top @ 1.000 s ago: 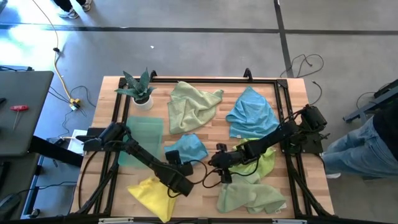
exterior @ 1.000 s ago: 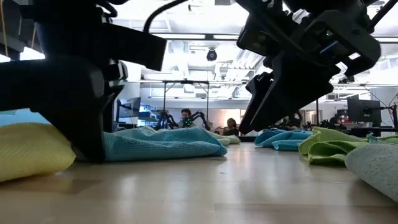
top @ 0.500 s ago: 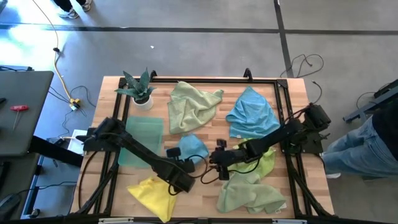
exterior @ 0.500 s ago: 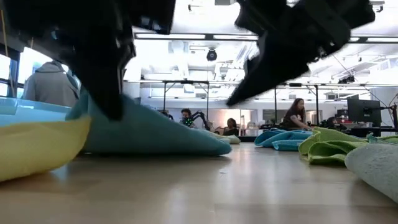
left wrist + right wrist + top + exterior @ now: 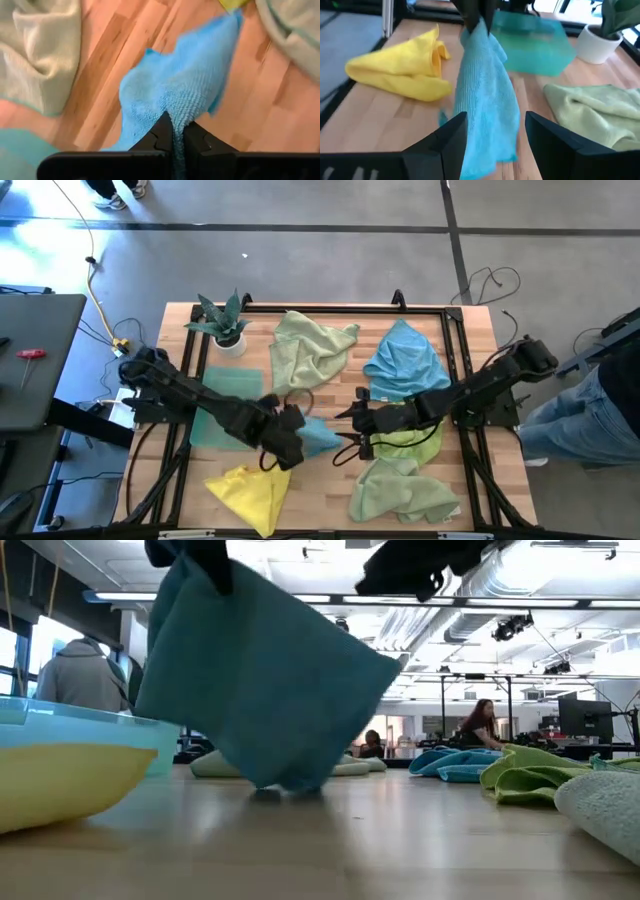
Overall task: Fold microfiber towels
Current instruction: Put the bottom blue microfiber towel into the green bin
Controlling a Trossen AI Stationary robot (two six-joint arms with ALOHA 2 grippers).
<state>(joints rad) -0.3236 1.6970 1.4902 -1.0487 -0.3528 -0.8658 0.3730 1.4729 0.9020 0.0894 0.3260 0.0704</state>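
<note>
Pinching a sky blue towel (image 5: pixel 185 90) between my left gripper (image 5: pixel 173 131) fingers, I am holding it lifted over the table (image 5: pixel 330 475) middle, seemingly with its lower edge touching the wood. My right gripper (image 5: pixel 492 131) is hovering just beside it, jaws part open, near the yellow towel (image 5: pixel 400 70).

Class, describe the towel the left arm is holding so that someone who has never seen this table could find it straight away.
Start at the wooden table and look to its middle, between the two dark arms. There the left end effector is shut on a sky blue towel, lifted by one pinched edge so it hangs down. Unlike the other sky blue towel, which lies crumpled on the table, this one is held up.
</note>
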